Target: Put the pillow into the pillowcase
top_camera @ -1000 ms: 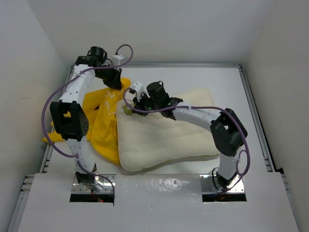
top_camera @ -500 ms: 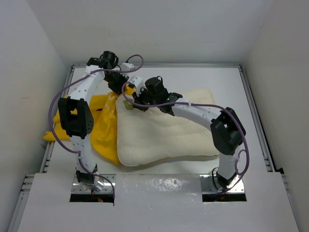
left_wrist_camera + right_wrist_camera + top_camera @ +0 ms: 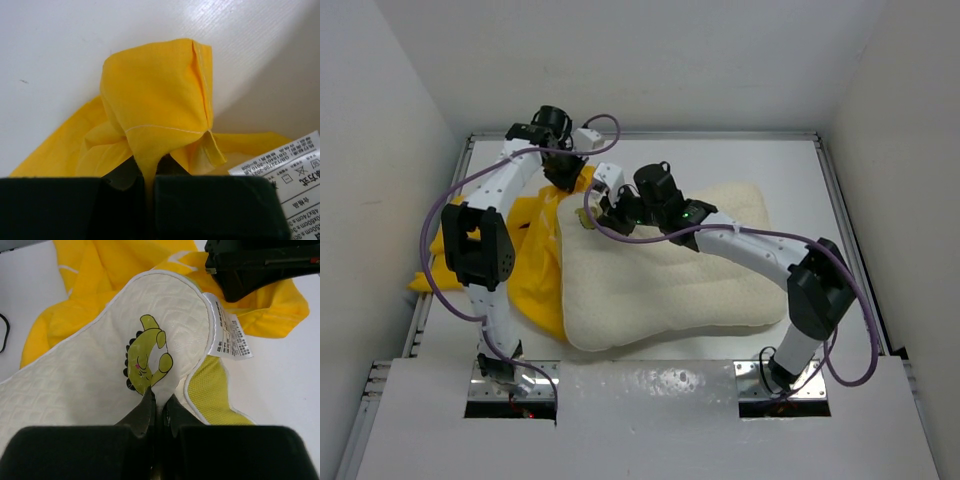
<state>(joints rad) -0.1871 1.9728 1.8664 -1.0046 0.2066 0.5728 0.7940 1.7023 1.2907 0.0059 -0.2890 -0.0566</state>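
On the white table (image 3: 790, 170) lies the pillow (image 3: 670, 285), big and cream-white, filling the middle. The pillowcase (image 3: 535, 265) is bright yellow and all bunched up on the left side, touching the pillow's left edge. The pillow is outside the pillowcase. The left gripper (image 3: 145, 186) is at the far end of the pillowcase. Its two dark fingers are squeezed tight on a fold of the yellow cloth, and the cloth sticks up past them in a little peak. The right gripper (image 3: 159, 412) reaches across to the pillow's far left corner. Its fingers are pinched together on the edge of the pillow, right next to a small yellow-green cartoon mark (image 3: 147, 357). That corner is bent up a bit, so the pillow's yellow mesh side (image 3: 210, 385) shows. A white tag (image 3: 229, 335) with tiny print is sewn on the pillow's edge there. The two grippers are near each other, with the tag between them.
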